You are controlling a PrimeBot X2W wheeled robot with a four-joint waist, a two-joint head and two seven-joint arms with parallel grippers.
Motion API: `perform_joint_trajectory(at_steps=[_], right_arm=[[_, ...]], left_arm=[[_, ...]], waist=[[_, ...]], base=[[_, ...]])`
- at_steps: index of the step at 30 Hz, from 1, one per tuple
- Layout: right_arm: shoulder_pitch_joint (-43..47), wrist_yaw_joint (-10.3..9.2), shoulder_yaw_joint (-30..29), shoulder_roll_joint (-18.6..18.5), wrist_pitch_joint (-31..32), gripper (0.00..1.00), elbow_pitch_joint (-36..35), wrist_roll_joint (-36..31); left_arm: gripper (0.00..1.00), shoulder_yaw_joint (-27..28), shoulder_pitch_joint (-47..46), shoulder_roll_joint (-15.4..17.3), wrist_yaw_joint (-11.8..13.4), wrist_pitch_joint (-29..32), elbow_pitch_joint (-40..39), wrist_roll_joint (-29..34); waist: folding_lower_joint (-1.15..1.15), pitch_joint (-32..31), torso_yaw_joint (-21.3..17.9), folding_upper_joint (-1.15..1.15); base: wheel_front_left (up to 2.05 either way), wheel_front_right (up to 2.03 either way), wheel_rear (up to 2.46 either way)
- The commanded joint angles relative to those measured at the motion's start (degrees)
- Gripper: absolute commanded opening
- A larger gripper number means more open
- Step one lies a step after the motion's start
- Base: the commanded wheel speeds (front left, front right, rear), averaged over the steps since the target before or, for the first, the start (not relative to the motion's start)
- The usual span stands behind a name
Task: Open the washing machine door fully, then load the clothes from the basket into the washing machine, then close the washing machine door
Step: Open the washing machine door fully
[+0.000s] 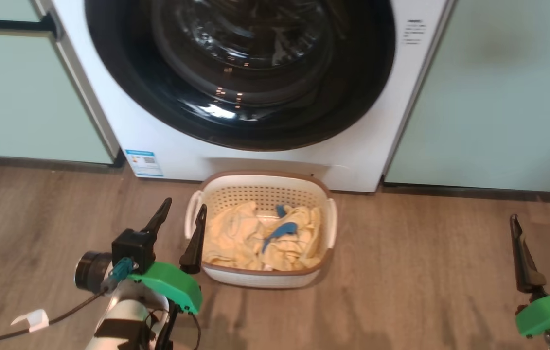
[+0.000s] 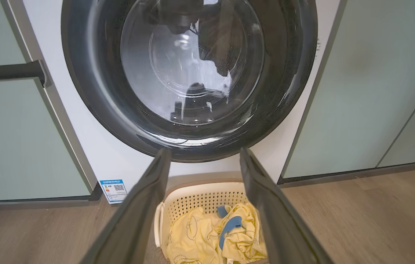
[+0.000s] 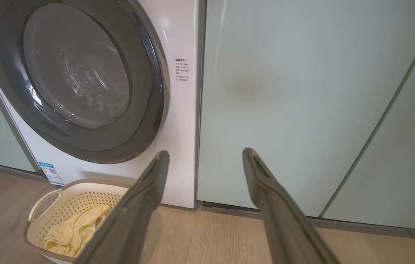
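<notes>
The white washing machine [image 1: 357, 155] fills the top of the head view, and its round black-rimmed door [image 1: 240, 73] lies flat against its front. On the wooden floor just below it stands the white basket [image 1: 261, 184] holding pale yellow clothes [image 1: 240, 238] with blue patches. My left gripper [image 1: 185, 209] stands open beside the basket's left handle, with nothing between its fingers. Far to the right, my right gripper [image 1: 537, 221] is open above bare floor. In the left wrist view the door [image 2: 189, 73] and the basket [image 2: 200, 194] lie straight ahead. The right wrist view has the door [image 3: 75, 77] and basket [image 3: 68, 201] at its left.
Pale green cabinets [image 1: 498, 97] flank the machine on both sides, the left one [image 1: 17, 97] with a dark handle bar. A blue-edged sticker [image 1: 143, 163] sits at the machine's lower left corner. Wooden floor [image 1: 425, 272] spreads around the basket.
</notes>
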Motion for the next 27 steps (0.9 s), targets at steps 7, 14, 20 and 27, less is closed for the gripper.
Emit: perform_joint_trajectory(at_steps=[7, 14, 20, 27], right_arm=[[-2.6, -0.19, 1.0, -0.8, -0.4, 1.0, -1.5, 0.3], [-2.7, -0.19, 0.8, -0.6, -0.5, 1.0, -1.5, 0.4], [-2.6, -0.19, 0.7, -0.5, -0.4, 1.0, -1.6, 0.7], [-2.8, -0.19, 0.5, -0.4, -0.5, 1.0, -1.6, 0.8]], left_arm=[[1.0, 1.8, -3.0, 1.1, 0.1, -0.6, -2.9, -0.7], [1.0, 1.5, -2.8, 1.4, -0.2, -0.6, -2.9, -0.7], [1.0, 1.5, -2.7, 1.5, -0.2, -0.6, -2.5, -0.9], [1.0, 1.5, -2.7, 1.5, 0.2, -0.6, -2.1, -1.2]], waist=[[0.0, 0.2, -0.1, 0.0], [0.0, 0.3, -0.3, 0.0], [0.0, 0.3, -0.4, 0.0], [0.0, 0.6, -0.5, 0.0]], base=[[1.17, 1.17, -2.34], [0.69, 0.69, -1.39], [0.19, 0.19, -0.37], [0.0, 0.0, 0.0]])
